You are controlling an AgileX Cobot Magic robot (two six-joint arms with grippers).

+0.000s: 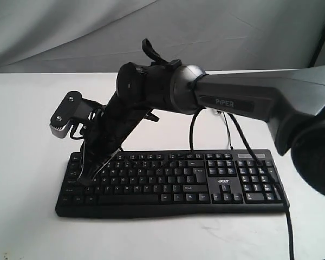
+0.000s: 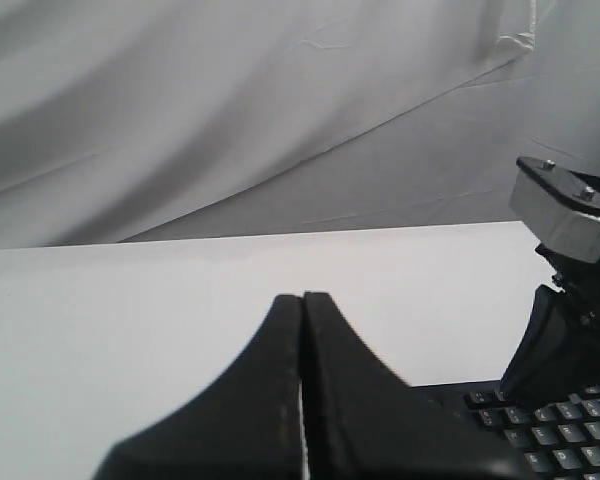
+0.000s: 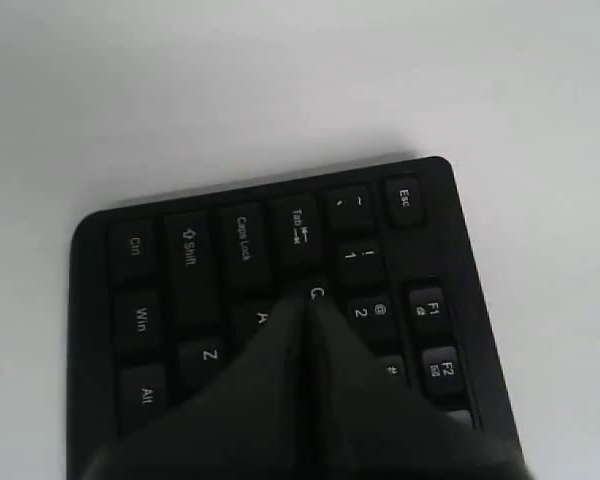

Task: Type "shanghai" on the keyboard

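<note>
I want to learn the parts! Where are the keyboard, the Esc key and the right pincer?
keyboard (image 1: 157,181), exterior view, on its letter keys.
Esc key (image 3: 404,197), right wrist view, on the key's top.
right pincer (image 3: 310,302), right wrist view, at its closed fingertips.

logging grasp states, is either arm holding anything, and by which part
Nothing is held. The right gripper has its jaws shut empty, tip by the Q key of the keyboard; the left gripper is shut empty too.
</note>
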